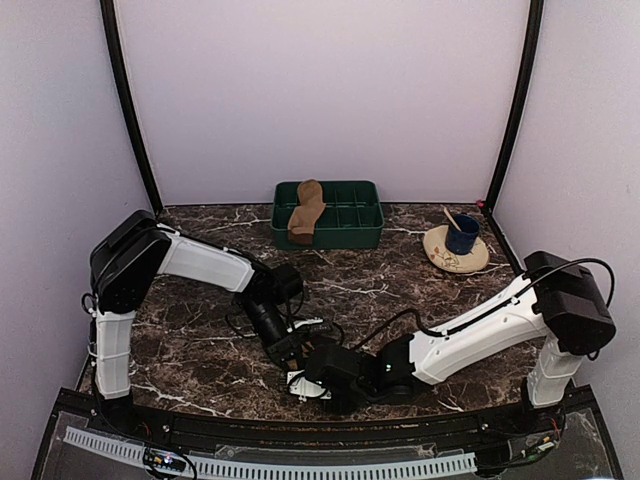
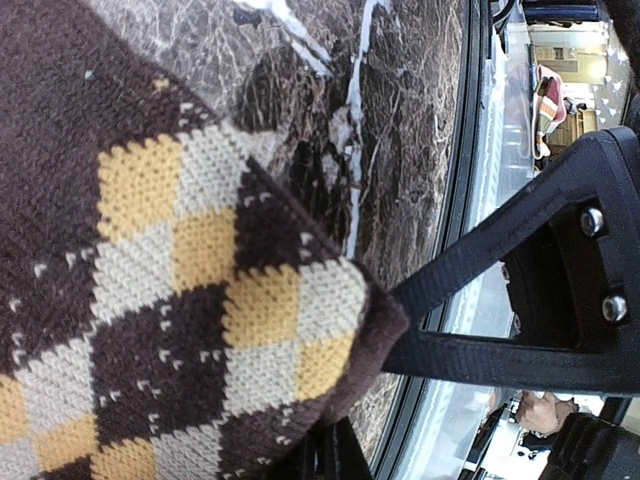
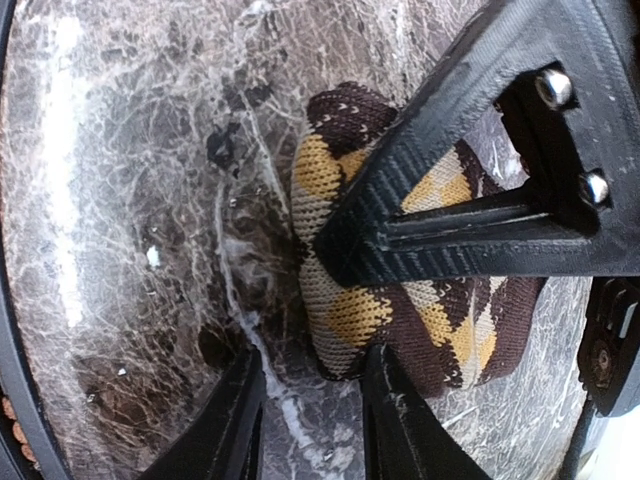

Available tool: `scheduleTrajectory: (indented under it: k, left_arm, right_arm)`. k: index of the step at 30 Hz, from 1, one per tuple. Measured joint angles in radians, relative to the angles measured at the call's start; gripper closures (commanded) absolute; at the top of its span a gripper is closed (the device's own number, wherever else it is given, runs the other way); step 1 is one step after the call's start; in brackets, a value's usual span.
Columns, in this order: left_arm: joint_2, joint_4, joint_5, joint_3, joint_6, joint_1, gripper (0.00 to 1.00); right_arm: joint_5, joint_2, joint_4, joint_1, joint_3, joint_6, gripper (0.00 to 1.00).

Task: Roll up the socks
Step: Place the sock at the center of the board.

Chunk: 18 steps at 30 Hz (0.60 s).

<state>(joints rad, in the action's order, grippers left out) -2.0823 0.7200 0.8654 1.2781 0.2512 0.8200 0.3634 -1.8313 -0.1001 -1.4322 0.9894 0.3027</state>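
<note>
Top: found tan sock (image 1: pixel 305 212) draped on tray (image 1: pixel 350 238), left gripper (image 1: pixel 297 352) and right gripper (image 1: pixel 318 375) close together up front. Left wrist: saw left gripper clamped on argyle sock (image 2: pixel 150 300) corner. Right wrist: saw right gripper partway apart astride argyle sock; pinching or not, could not tell. Judged knit light, limp (slip-prone); best taken at folded edge.

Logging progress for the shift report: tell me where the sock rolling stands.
Done: nothing looks finished. The tan sock lies draped over the green tray, with no gripper near it. In hand: the argyle sock is bunched near the front table edge, its corner pinched in the shut left gripper. The right gripper straddles it, grip unclear. Left: finish this roll, then the tan sock.
</note>
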Motion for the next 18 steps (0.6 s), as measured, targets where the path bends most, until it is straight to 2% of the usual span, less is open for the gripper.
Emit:
scheduleTrajectory:
  k: [18]
  left_arm:
    - [-0.014, 0.017, 0.017, 0.012, 0.005, -0.006, 1.0]
  right_arm:
    - [0.025, -0.039, 0.003, 0.0, 0.044, 0.066, 0.65]
